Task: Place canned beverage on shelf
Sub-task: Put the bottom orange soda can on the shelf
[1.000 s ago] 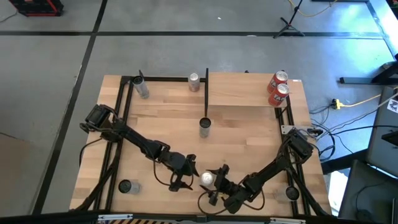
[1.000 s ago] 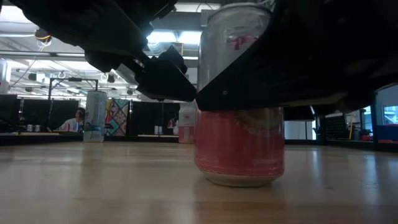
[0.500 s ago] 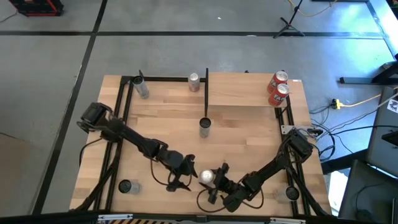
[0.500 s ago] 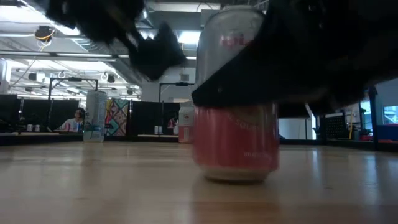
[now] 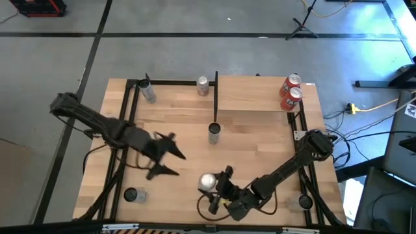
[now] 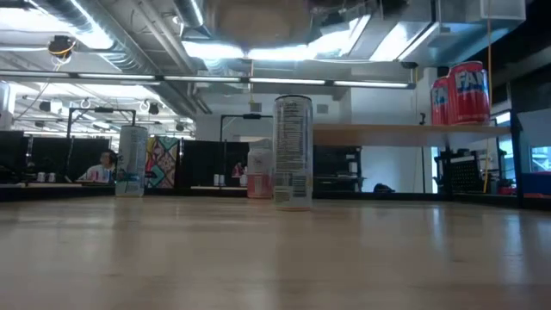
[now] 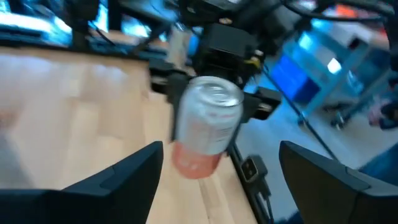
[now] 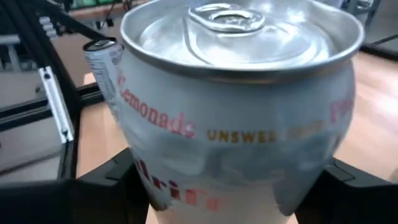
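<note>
Right gripper [image 5: 214,190] is clamping the lemonade can [image 5: 207,182] upright, lifted clear of the near table edge, with the shelf [image 5: 257,94] lying far-right across the table; left gripper [image 5: 170,155] is hanging open, empty.

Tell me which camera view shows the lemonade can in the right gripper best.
The right wrist view: the lemonade can fills the picture, its lid, tab and lettering plain between the right gripper's fingers. The left wrist view shows the whole can, blurred, gripped from behind. The high view shows only its small silver top. The low view doesn't show it clearly.
</note>
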### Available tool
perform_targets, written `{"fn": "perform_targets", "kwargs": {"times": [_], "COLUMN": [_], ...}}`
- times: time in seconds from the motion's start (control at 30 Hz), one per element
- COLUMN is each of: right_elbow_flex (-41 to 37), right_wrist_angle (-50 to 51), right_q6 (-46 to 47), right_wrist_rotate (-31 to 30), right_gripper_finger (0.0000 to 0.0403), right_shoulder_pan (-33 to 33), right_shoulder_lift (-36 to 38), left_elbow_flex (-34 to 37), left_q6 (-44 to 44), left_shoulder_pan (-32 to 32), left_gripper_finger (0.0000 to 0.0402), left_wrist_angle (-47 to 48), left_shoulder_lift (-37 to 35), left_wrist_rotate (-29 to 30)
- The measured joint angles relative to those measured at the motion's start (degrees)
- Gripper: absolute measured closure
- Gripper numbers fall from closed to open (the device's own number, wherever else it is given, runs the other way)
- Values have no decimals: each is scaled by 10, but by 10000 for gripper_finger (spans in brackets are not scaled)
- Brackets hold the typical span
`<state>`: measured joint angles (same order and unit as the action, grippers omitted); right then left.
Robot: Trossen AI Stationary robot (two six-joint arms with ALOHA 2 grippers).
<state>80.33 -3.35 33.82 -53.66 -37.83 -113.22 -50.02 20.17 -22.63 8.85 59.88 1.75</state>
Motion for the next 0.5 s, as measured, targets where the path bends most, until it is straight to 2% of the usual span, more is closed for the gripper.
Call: {"fn": "perform_targets", "kwargs": {"times": [0.23,0.5], "right_elbow_flex": [86,97], "right_wrist_angle": [199,351], "right_q6": [-15,-28], "right_wrist_rotate": [34,57], "right_gripper_finger": [136,136], "right_shoulder_pan": [29,76], "right_shoulder_lift": [69,159], "left_elbow_flex": [0,0], "left_q6": [1,3], "left_shoulder_pan": [7,13], "left_gripper_finger": [92,92], "left_wrist_angle": [61,93], "left_shoulder_lift": [-99,-142], "left_wrist_rotate": [66,107]}}
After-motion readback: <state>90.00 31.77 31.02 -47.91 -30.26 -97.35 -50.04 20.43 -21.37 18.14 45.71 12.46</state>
